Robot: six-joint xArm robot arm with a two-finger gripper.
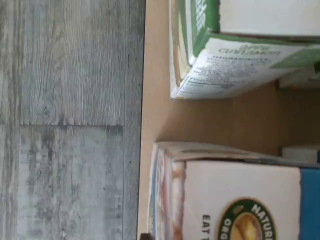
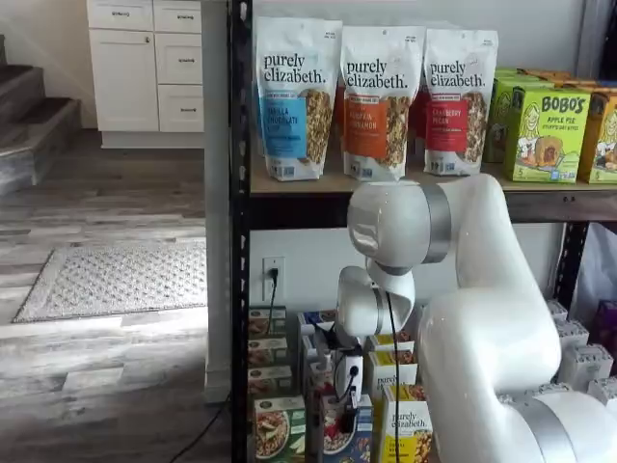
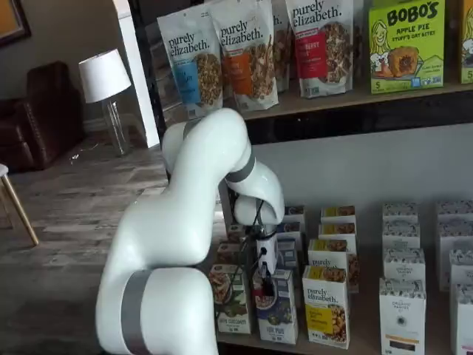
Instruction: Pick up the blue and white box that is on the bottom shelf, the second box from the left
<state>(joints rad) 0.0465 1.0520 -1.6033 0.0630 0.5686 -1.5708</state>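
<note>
Hanging low over the front row of the bottom shelf (image 3: 369, 342), the pincer (image 3: 264, 285) is down at the blue and white box (image 3: 279, 316), its white body and dark fingers seen against the box's top in both shelf views; whether the fingers are apart or together I cannot tell, since they show only as a dark shape with a cable beside them. In a shelf view the pincer (image 2: 345, 417) overlaps the upper part of the blue and white box (image 2: 349, 439).

That box stands upright at the front edge of the worktop, between a green box (image 3: 230, 299) on one side and a yellow box (image 3: 326, 307) marked "purely elizabeth" on the other, each just beside it. Behind these three, more small boxes stand in rows toward the back edge of the worktop. Farther along the front edge stands a white box (image 3: 403, 314).

From the wrist view, the tan board of the worktop (image 1: 155, 110) shows with its front edge against grey wood flooring (image 1: 70, 120), and the green box (image 1: 235, 55) lies apart from a white and blue box (image 1: 235, 195), bare board between them.

Above, an upper shelf (image 2: 289, 183) carries three granola bags (image 2: 373, 101) and green "BOBO'S" boxes (image 2: 547, 130).
</note>
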